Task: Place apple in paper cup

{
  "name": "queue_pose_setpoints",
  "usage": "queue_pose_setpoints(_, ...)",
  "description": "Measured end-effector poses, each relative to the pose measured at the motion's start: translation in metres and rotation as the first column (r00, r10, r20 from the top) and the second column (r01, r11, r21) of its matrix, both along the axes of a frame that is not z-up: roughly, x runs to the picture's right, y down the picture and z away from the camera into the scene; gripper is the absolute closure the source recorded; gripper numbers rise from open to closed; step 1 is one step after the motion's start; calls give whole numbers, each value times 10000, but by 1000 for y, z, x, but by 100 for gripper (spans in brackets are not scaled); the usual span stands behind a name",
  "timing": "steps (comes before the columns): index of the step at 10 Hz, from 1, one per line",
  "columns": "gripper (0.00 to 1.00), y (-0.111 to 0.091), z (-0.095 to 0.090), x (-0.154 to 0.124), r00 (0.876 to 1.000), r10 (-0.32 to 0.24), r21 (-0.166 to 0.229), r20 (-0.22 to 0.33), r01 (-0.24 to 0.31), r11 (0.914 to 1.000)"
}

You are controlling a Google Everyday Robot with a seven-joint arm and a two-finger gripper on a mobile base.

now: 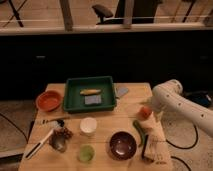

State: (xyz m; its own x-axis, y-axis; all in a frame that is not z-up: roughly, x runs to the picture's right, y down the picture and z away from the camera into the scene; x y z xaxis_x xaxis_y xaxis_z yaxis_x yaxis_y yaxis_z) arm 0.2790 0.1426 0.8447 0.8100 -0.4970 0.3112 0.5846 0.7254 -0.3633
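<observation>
The apple [145,113] is a small orange-red fruit lying on the right side of the wooden table [107,117]. The paper cup [88,126], white and upright, stands near the table's middle, well to the left of the apple. My white arm reaches in from the right. Its gripper [151,107] hangs open just above and behind the apple, holding nothing.
A green tray [72,102] at the back holds a yellow item and a grey pad. An orange-red bowl [49,100] sits far left. A dark bowl [123,144], a green cucumber [139,131], a light green cup [86,153], utensils [44,141] and a dark-and-white object [149,149] line the front.
</observation>
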Motion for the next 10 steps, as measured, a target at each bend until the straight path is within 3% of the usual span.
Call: queue_pose_setpoints(10,20,0,10,6,9971,-533,206,540,523,9984)
